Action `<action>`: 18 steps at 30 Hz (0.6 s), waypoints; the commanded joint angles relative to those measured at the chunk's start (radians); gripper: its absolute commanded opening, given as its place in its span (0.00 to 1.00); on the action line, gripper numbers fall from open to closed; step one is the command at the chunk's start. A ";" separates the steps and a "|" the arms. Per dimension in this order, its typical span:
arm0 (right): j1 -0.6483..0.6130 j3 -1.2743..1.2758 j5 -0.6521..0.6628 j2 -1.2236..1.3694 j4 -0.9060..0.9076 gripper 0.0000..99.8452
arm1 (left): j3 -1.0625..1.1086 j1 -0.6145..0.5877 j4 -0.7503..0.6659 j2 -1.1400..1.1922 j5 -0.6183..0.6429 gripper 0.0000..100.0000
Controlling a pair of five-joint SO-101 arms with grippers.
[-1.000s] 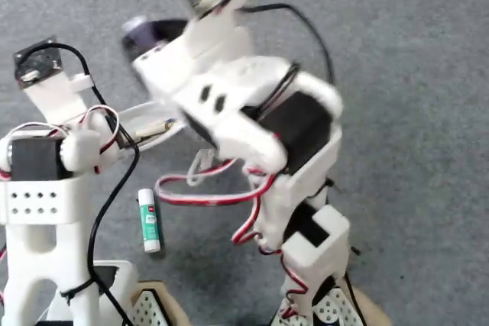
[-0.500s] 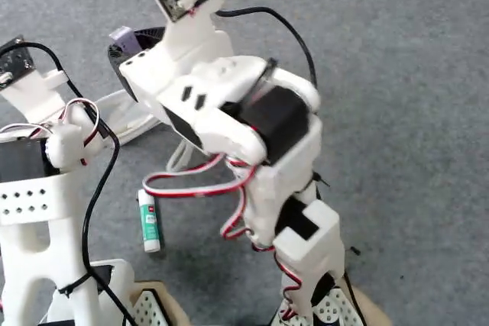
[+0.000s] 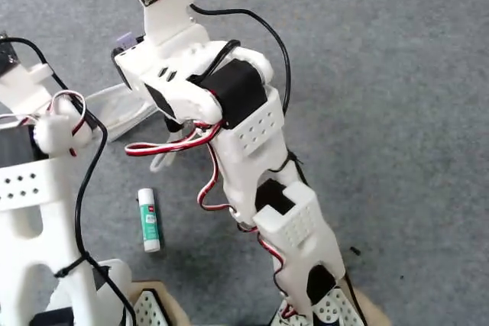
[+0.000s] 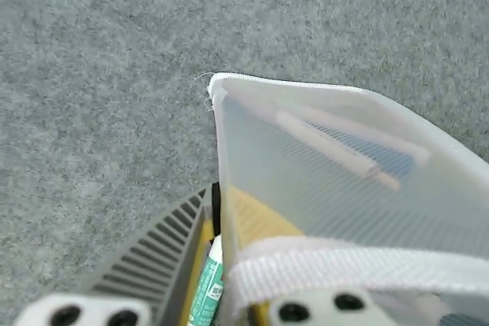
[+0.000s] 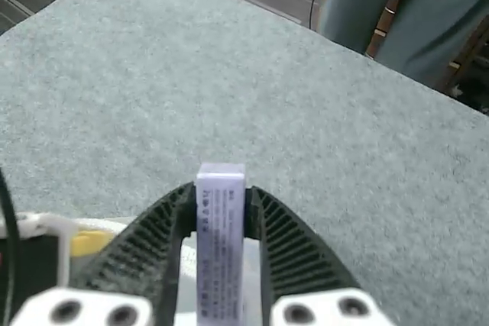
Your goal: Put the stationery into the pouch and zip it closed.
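Right tool (image 5: 220, 193) swung eraser (image 5: 220, 253) near pouch (image 4: 344, 208) holding pen (image 4: 330, 151).

One pouch (image 3: 114, 112), eraser (image 5: 220, 250), likely glue stick (image 3: 148, 221)

High camera looks down; close wrist cameras share the table (image 3: 397, 74)

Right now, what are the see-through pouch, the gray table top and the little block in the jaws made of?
The pouch: soft translucent plastic mesh, probably; fine ribbing, and a pen-like stick shows through. The table cover: gray felt or low carpet, matte and fuzzy. The block: likely an eraser in a printed paper sleeve, though the look leaves that open.
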 commanded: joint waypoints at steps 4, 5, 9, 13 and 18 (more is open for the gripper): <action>-0.041 -0.050 0.114 -0.005 0.011 0.01 | -0.024 -0.054 -0.023 0.081 -0.003 0.03; -0.044 -0.051 0.137 -0.005 0.011 0.01 | -0.031 -0.053 -0.023 0.081 -0.003 0.03; -0.048 -0.050 0.189 -0.005 0.011 0.01 | -0.054 -0.048 -0.020 0.081 -0.003 0.03; -0.055 -0.044 0.235 -0.005 0.011 0.01 | -0.071 -0.048 -0.017 0.081 -0.003 0.03; -0.074 -0.044 0.315 -0.005 0.012 0.01 | -0.068 -0.051 -0.018 0.087 -0.005 0.03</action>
